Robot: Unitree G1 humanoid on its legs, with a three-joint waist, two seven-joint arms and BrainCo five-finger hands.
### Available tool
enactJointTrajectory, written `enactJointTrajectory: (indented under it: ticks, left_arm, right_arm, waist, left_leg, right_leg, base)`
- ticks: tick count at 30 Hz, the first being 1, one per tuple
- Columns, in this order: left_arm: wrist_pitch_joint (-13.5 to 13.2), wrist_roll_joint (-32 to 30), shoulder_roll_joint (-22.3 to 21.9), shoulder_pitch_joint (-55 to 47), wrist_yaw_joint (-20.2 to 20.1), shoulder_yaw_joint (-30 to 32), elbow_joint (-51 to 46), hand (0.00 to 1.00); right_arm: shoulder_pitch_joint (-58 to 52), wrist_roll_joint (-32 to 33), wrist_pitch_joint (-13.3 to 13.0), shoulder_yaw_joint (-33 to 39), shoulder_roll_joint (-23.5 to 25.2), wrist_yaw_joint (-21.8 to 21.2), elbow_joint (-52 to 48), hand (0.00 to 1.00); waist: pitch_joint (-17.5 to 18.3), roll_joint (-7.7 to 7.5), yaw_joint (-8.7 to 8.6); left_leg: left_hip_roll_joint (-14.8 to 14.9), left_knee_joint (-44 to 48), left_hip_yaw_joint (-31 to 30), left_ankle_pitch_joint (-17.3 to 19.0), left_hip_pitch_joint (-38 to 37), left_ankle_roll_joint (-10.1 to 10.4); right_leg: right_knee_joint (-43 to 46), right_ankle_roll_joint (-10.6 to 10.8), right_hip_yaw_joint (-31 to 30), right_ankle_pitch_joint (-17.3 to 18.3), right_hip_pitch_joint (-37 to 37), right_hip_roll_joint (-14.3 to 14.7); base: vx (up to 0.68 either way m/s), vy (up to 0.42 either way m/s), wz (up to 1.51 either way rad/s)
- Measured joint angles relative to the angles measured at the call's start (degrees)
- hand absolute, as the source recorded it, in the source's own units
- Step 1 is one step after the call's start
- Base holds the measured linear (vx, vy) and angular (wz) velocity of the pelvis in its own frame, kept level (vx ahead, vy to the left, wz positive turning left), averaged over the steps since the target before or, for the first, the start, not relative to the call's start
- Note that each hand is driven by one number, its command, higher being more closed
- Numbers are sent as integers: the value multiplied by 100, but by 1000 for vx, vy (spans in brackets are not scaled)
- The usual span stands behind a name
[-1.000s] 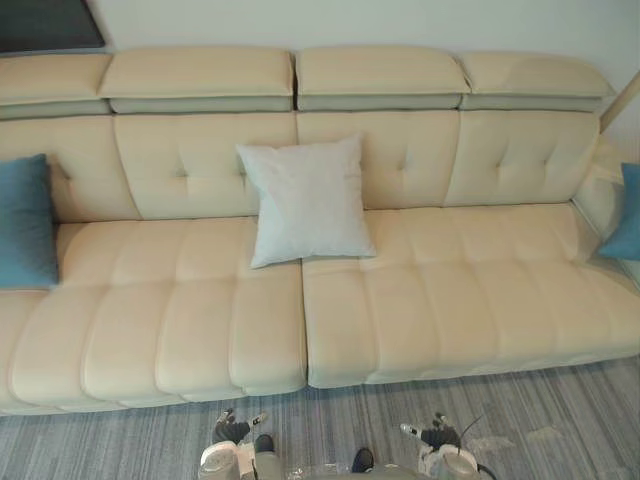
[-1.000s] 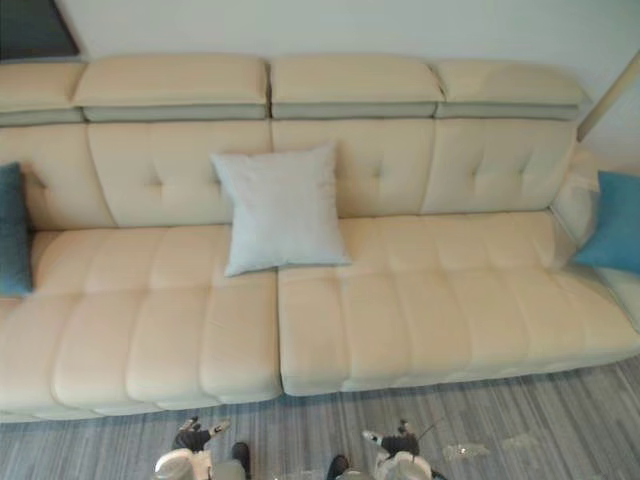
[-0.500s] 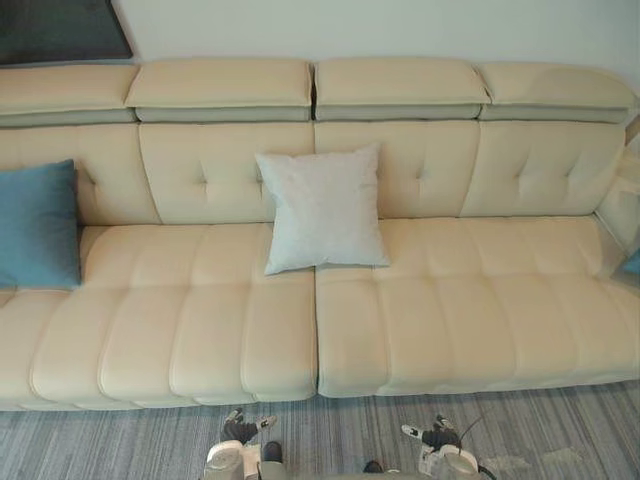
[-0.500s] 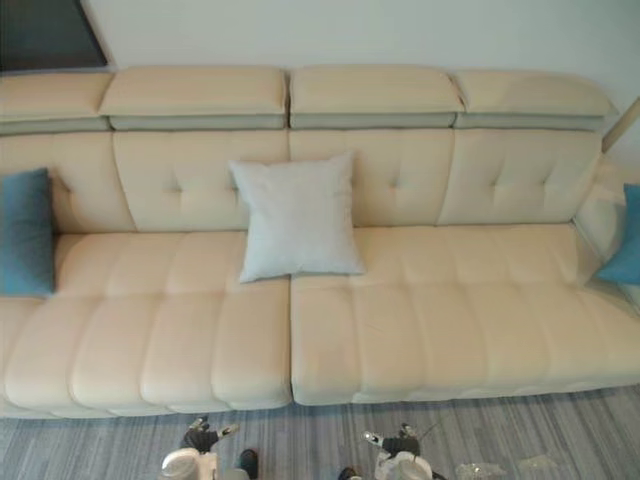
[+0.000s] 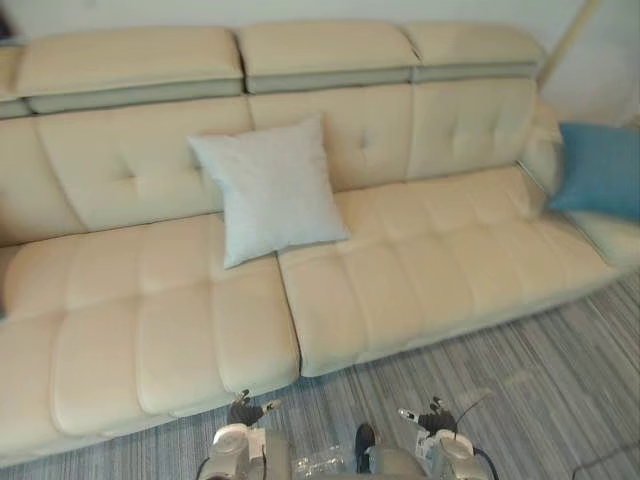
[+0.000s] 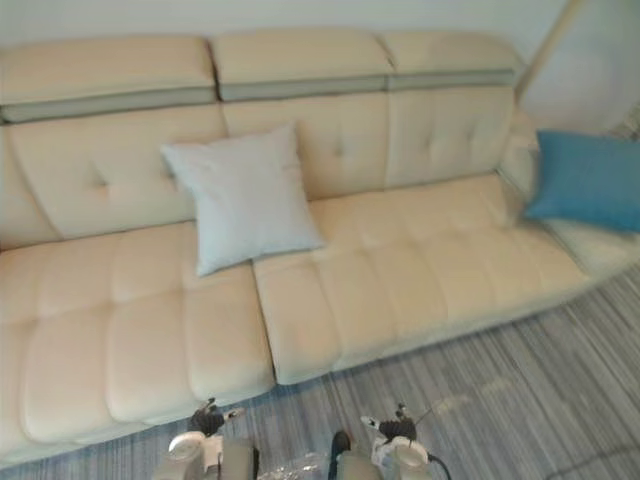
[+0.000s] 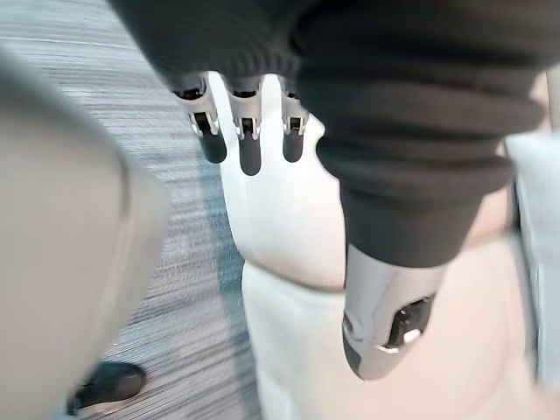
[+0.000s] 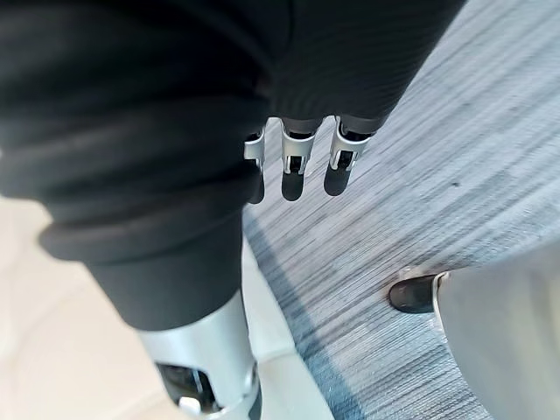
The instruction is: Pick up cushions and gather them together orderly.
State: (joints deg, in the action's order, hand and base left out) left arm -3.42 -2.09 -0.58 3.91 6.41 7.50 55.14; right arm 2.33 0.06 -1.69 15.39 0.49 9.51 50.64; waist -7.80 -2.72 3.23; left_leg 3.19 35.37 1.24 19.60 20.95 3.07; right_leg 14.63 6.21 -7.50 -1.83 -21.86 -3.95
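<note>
1. Cream sofa [image 5: 420, 260] runs along far wall; grey striped floor [image 5: 560, 380] on near side.
2. Pale grey cushion [image 5: 268, 187]: upright, leaning on backrest approx. mid-sofa, bottom edge on seat over the seam btwn two seat sections.
3. Blue cushion [image 5: 600, 170]: far right end of sofa, propped up there, well apart from pale one.
4. Left hand [image 7: 249, 144] & right hand [image 8: 293, 171]: low at near edge, over floor, short of sofa. Fingers straight & apart, nothing held in either.
5. Progress, my read: barely started. No cushion picked up, and the two in sight aren't together yet.
6. Left to do: get w/in reach, grab one cushion, carry it to the other, set both side by side vs. backrest. Blue one prob. the one to move, since pale one already sits central.
</note>
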Motion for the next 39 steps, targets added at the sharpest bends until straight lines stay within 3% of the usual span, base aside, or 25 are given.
enactJointTrajectory:
  ticks: [1,2,4,6,8,11,13,16,18,21,24,26,28,30,34,39]
  left_arm:
    - [1,0,-21,90,15,10,1,0]
    - [-6,-2,-24,167,28,45,1,0]
    - [-4,-2,-30,241,81,35,-15,0]
    - [3,1,2,193,98,6,-20,0]
    - [4,12,20,184,81,-5,-57,0]
    - [7,117,96,211,49,-112,-124,0]
    - [8,192,179,273,47,-307,-177,0]
    - [7,245,208,196,51,-514,8,0]
    - [5,277,139,174,-4,-750,66,0]
    - [4,343,176,66,-40,-792,56,0]
    - [-1,396,208,17,-41,-781,-4,0]
    - [-2,447,198,6,-42,-667,-6,0]
    - [4,456,196,-9,-37,-666,64,0]
    - [8,454,176,-7,-35,-675,175,0]
    - [-3,449,403,-9,-8,-676,147,0]
    - [-2,433,565,-121,1,-680,136,0]
  right_arm:
    - [123,-3,8,-1,11,16,11,0]
    - [243,-4,26,-23,21,30,18,0]
    - [212,-5,43,-33,6,54,46,0]
    - [203,-6,43,-56,5,61,160,0]
    - [191,-6,26,-111,2,59,226,0]
    - [258,-4,-27,-149,-21,63,282,0]
    - [372,-3,-60,-219,-66,100,288,0]
    - [517,-2,-86,-279,-135,276,487,0]
    - [345,-4,-102,-260,-275,316,577,0]
    - [84,-4,-92,-247,-349,393,666,0]
    - [71,-2,-97,-201,-476,404,665,0]
    - [107,-2,-104,-202,-488,403,666,0]
    - [184,1,-137,-200,-512,401,635,0]
    - [160,4,-147,-83,-515,397,651,0]
    - [-40,5,-50,-9,-285,390,672,0]
    - [21,2,-12,-34,-283,338,672,0]
  waist:
    - [-93,36,29]
    - [-147,61,36]
    - [-176,62,28]
    - [-180,58,30]
    - [-150,11,71]
    - [-34,-56,246]
    - [-33,-67,333]
    - [-78,70,325]
    - [-126,163,290]
    - [-160,174,267]
    - [-247,297,215]
    - [-277,251,244]
    - [-271,339,236]
    - [-276,449,226]
    - [-368,293,179]
    - [-318,249,154]
  left_leg:
    - [91,-113,288,-73,17,-192]
    - [184,-290,629,-181,-23,-375]
    - [187,-515,980,-313,-160,-515]
    - [196,-766,1328,-463,-404,-641]
    - [215,-1036,1602,-668,-469,-656]
    - [385,-968,1869,-899,-26,-637]
    - [581,-582,1877,-941,411,-574]
    - [819,-576,1382,-1321,523,-128]
    - [830,-1057,988,-1558,245,148]
    - [828,-1858,758,-2185,-49,282]
    - [814,-1979,259,-2502,-60,379]
    - [571,-1591,-297,-2164,-23,441]
    - [457,-1469,-542,-1846,-29,425]
    - [393,-1540,-645,-1528,-44,515]
    - [194,-1196,-467,-1114,20,448]
    - [26,-414,-117,-428,308,168]
  right_leg:
    - [-419,-205,211,-606,-56,4]
    - [-218,-318,721,-513,-121,-64]
    - [1240,-465,1503,472,-235,-256]
    - [2164,-339,1952,1257,192,-389]
    - [2500,-81,2050,1718,766,-429]
    - [2293,175,1899,1906,1397,-539]
    - [1281,279,1707,1836,1823,-570]
    - [75,238,1652,2004,2344,-85]
    - [-122,115,1757,1931,2555,106]
    - [-15,36,1906,1884,2519,266]
    - [355,-38,1855,1876,2257,319]
    - [599,-317,1652,1960,2022,173]
    - [569,-410,1408,2022,1869,118]
    - [438,-369,1137,2047,1764,62]
    - [237,-194,795,2097,1788,-146]
    - [-111,-46,184,2042,1708,-349]
  base:
    - [-157,202,-163]
    - [-170,149,-146]
    - [-139,137,-88]
    - [-153,80,-78]
    - [-183,-22,-70]
    - [-225,-152,-64]
    - [-277,-255,-61]
    - [-253,-282,-59]
    - [-239,-300,25]
    - [-177,-219,27]
    - [-163,-123,-7]
    - [-102,15,-71]
    - [-75,103,-94]
    - [-65,224,-69]
    - [-45,238,-35]
    - [92,229,-52]
